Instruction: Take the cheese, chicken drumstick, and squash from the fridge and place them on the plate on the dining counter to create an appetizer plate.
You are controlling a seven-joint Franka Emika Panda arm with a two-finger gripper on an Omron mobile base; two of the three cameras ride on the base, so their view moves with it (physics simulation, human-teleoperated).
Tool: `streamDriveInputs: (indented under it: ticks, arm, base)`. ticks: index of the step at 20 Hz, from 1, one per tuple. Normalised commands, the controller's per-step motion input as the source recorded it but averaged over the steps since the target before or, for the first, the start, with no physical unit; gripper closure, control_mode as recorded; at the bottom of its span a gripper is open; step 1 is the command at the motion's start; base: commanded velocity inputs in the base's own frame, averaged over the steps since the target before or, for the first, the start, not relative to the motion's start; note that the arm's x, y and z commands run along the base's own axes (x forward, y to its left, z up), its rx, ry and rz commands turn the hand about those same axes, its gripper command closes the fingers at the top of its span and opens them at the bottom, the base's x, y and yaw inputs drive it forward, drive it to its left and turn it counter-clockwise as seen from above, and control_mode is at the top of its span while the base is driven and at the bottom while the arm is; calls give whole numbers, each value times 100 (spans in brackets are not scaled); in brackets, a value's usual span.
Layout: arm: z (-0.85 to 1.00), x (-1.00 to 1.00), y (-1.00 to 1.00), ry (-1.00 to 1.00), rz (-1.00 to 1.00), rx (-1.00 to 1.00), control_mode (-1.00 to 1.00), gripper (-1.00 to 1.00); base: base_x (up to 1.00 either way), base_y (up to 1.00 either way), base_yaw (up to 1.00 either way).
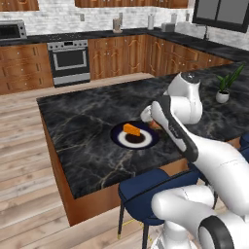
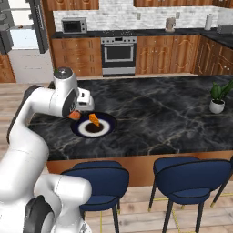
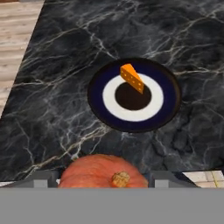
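Note:
My gripper [image 3: 105, 178] is shut on the squash [image 3: 103, 171], a round red-orange ball with a short stem, held between both fingers. It hangs over the dining counter [image 3: 57, 87], just short of the plate's near edge. The plate [image 3: 168, 85] is dark blue with a white ring, and the cheese [image 3: 132, 78], an orange wedge, lies on it near the centre. In the right base view the gripper [image 2: 78, 110] carries the squash [image 2: 74, 115] left of the plate [image 2: 78, 130] and cheese [image 2: 94, 119]. The left base view has the plate [image 1: 116, 134] and cheese [image 1: 131, 130] left of the hand. The chicken drumstick is still in the open fridge.
The fridge [image 2: 22, 41] stands open at the far left of the room. A potted plant [image 2: 217, 98] sits on the counter's right end. Blue stools [image 2: 95, 182] [image 2: 191, 175] line the counter's near side. An oven [image 1: 69, 61] and wooden cabinets run along the back wall.

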Motion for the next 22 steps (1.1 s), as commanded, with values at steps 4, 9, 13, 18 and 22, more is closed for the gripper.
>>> streamDriveInputs:
  ticks: [4, 9, 13, 18, 22]
  arm:
    - [-75, 72, -33, 11, 0, 0, -100, 100]
    - [-60, 54, -42, 3, 0, 0, -100, 100]
    - [-51, 64, -25, 0, 0, 0, -100, 100]
    - [-53, 77, -12, 0, 0, 0, -100, 100]
    - [-60, 67, 0, 0, 0, 0, -100, 100]
  base:
    - [0, 0, 0]
    - [0, 0, 0]
    - [0, 0, 0]
    - [0, 0, 0]
    - [0, 0, 0]
